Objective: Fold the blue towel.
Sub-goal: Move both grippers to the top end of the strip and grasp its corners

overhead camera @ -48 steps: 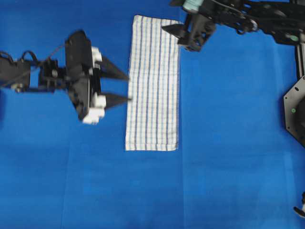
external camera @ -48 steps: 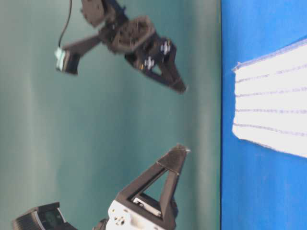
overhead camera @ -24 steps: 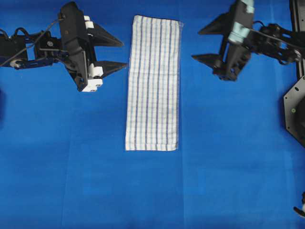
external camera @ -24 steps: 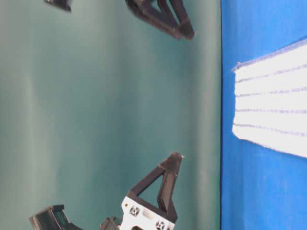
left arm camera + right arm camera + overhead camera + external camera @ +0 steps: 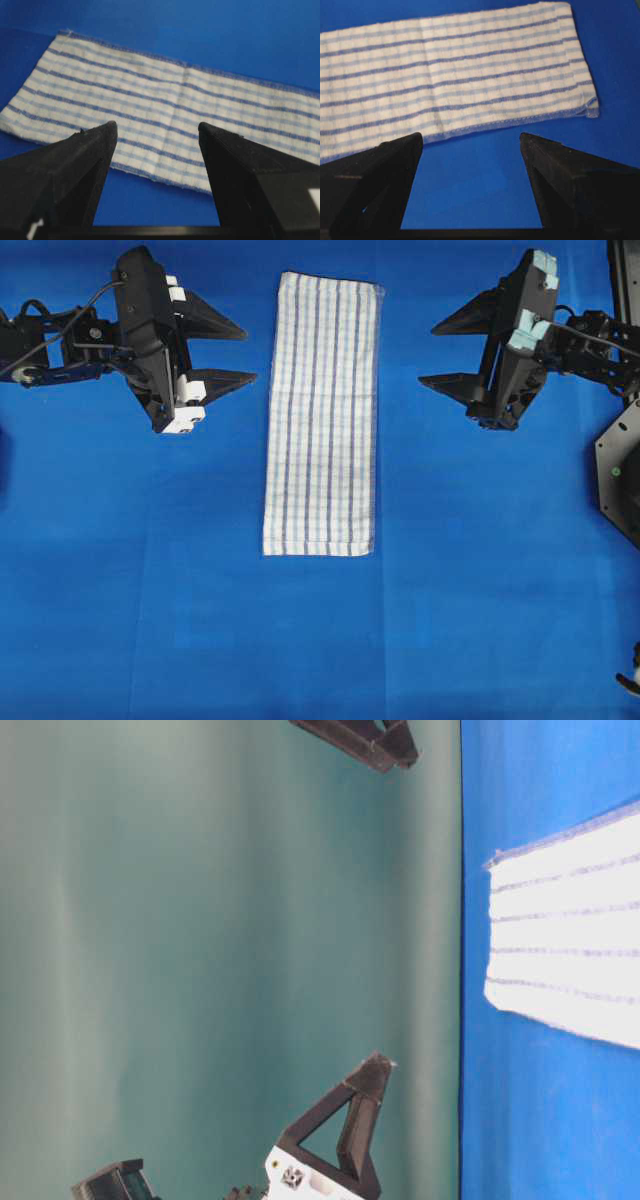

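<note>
Two grippers are what we are observing: left gripper [image 5: 228,355] and right gripper [image 5: 452,353], jaws spread wide and gripping nothing. Between them, the blue towel [image 5: 323,415] is lying flat on the counter [image 5: 300,640].

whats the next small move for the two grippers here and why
Probably bring both down to the far short end of the blue towel. The left gripper and right gripper are open, flank it without touching, and it lies as a long strip.

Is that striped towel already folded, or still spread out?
Folded, it seems: the blue towel lies flat as a long narrow strip, and its end looks doubled in the right wrist view. How many layers, cannot tell.
</note>
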You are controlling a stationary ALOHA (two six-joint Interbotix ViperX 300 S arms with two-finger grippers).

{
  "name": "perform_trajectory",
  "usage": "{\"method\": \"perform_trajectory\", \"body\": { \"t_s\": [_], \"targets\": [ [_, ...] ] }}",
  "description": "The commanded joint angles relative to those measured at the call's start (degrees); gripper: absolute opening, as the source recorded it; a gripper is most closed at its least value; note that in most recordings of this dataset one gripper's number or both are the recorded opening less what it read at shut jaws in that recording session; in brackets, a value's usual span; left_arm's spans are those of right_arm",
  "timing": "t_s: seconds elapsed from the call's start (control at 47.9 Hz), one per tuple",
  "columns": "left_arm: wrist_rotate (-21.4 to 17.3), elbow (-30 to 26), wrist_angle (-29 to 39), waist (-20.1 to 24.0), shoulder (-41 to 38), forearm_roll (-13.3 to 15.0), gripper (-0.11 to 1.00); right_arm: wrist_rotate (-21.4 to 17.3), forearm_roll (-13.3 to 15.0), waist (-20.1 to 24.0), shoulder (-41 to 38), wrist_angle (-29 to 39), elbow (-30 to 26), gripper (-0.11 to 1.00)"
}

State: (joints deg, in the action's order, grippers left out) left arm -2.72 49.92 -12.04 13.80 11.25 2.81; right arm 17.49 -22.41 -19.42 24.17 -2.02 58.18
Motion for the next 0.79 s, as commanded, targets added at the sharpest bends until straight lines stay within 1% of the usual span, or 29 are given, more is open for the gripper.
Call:
{"method": "perform_trajectory", "body": {
  "t_s": [0.0, 0.167, 0.355, 0.563, 0.772],
  "targets": [
    [-0.18, -2.02, -0.62, 1.05, 0.09, -0.09, 0.61, 0.18, -0.18, -1.05, -0.88, -1.85, -1.93, 0.85],
    [-0.26, -4.75, -1.32, 5.19, -4.04, -0.18, 0.61, 0.35, -0.09, -5.27, -6.42, -3.96, -4.83, 0.85],
    [-0.26, -8.70, -3.69, 10.20, -12.57, -0.18, 0.61, 0.44, -0.09, -8.96, -14.77, -6.68, -9.05, 0.85],
    [-0.26, -12.74, -7.65, 13.54, -21.36, -0.18, 0.61, 0.26, -0.18, -10.72, -23.99, -10.46, -13.89, 0.85],
    [-0.18, -16.17, -10.46, 15.82, -28.56, -0.18, 0.61, 0.00, -0.44, -12.39, -31.64, -13.97, -16.61, 0.85]
  ]
}}
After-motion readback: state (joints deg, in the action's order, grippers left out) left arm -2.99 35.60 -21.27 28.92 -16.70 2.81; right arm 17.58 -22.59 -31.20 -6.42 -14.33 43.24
